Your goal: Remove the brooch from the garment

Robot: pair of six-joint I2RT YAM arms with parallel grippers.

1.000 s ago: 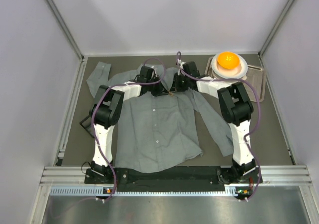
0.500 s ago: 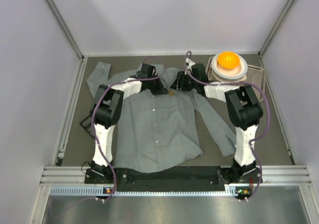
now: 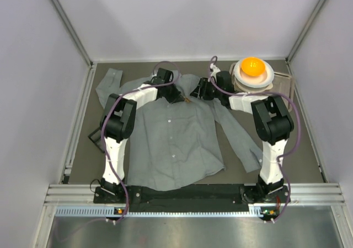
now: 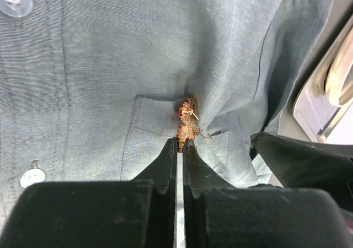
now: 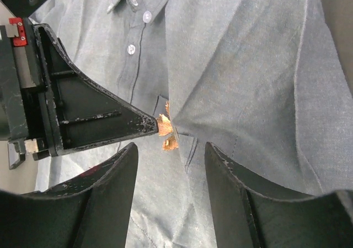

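Left gripper: fingers pressed together, tips touching lower edge of brooch. Actual pinch on it not confirmable.
Right gripper: fingers now apart, nearly closed a second ago. Nothing held; brooch seen just beyond gap.
Brooch still pinned at top hem of pocket of shirt, near collar, toward far edge of tabletop.
Right arm noted drawn back toward far right corner since earlier frame; left arm little changed.
Judged: right hold released, pull left to left gripper; removal not done.
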